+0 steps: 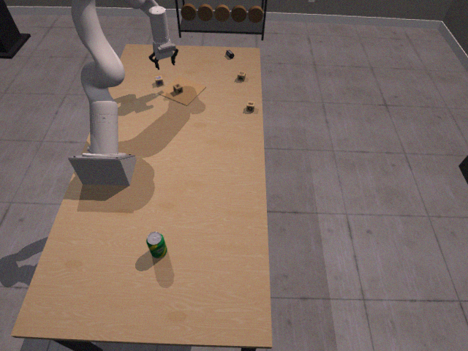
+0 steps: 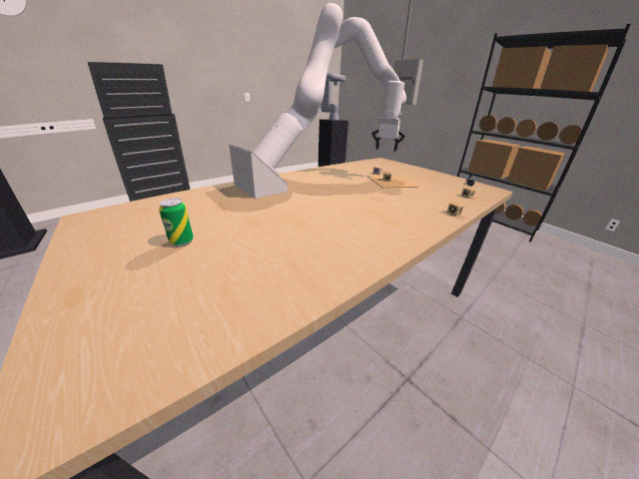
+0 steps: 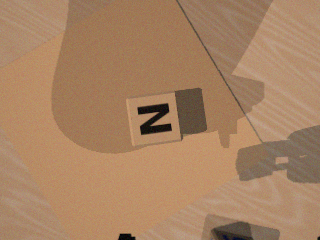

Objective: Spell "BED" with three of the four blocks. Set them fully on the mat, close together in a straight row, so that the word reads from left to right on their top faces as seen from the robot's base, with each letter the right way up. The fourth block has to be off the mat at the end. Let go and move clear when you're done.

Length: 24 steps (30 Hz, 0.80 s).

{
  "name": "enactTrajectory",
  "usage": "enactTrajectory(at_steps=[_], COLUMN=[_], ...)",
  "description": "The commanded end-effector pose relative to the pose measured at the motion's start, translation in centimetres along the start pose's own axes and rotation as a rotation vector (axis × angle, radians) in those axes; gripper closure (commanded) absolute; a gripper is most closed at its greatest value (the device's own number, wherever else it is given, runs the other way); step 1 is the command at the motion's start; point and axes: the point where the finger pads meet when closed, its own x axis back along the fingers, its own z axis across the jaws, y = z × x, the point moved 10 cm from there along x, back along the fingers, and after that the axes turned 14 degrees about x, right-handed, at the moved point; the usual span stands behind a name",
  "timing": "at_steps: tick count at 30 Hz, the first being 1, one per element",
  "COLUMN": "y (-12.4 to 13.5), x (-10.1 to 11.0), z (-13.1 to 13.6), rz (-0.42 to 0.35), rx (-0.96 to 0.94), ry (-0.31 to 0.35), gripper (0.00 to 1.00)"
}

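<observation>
A thin tan mat (image 1: pixel 183 91) lies on the table's far end. One wooden block (image 1: pixel 177 88) stands on it; in the wrist view its top (image 3: pixel 154 120) shows a black letter that reads as Z or a sideways N. A block with a blue letter (image 1: pixel 159 80) sits just off the mat's left edge; it also shows in the wrist view (image 3: pixel 240 231), cut off by the frame's bottom edge. Two more blocks (image 1: pixel 240 76) (image 1: pixel 249 107) sit near the table's right edge; their letters are too small to read. My gripper (image 1: pixel 163 60) hangs open and empty above the mat's block and the blue-letter block.
A small dark object (image 1: pixel 229 54) lies near the far right corner. A green can (image 1: pixel 156 244) stands at the near end. The arm's base (image 1: pixel 102 169) is on the left side. A black shelf rack (image 2: pixel 536 129) stands beyond the table's far end.
</observation>
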Motion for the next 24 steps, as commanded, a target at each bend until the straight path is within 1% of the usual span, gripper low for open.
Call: enactTrajectory(at_steps=[1,3,4,5,7,10,12,13,16,20,24], y=[0.0,-0.1,-0.5,-1.1,-3.5,-5.9,-5.9,-8.8,-10.8,-15.5,-20.5], x=[0.1,0.0,-0.1,-0.2,-0.7,-1.0,-1.0,-1.3,-1.5,-1.7,-1.6], z=[0.0,-0.3,-0.9,-2.0,-5.4,-8.2,-8.2,-10.8,-12.4,-15.4,-17.8], rz=[0.0,0.001,0.003,0.007,0.018,0.024,0.024,0.028,0.029,0.029,0.025], rx=[0.001,0.001,0.001,0.002,0.003,0.003,0.003,0.003,0.003,0.002,0.001], ry=[-0.002,-0.001,0.001,0.004,0.013,0.019,0.019,0.024,0.027,0.029,0.028], gripper=[0.0,0.0,0.0,0.0,0.0,0.0,0.0,0.0,0.0,0.0,0.0])
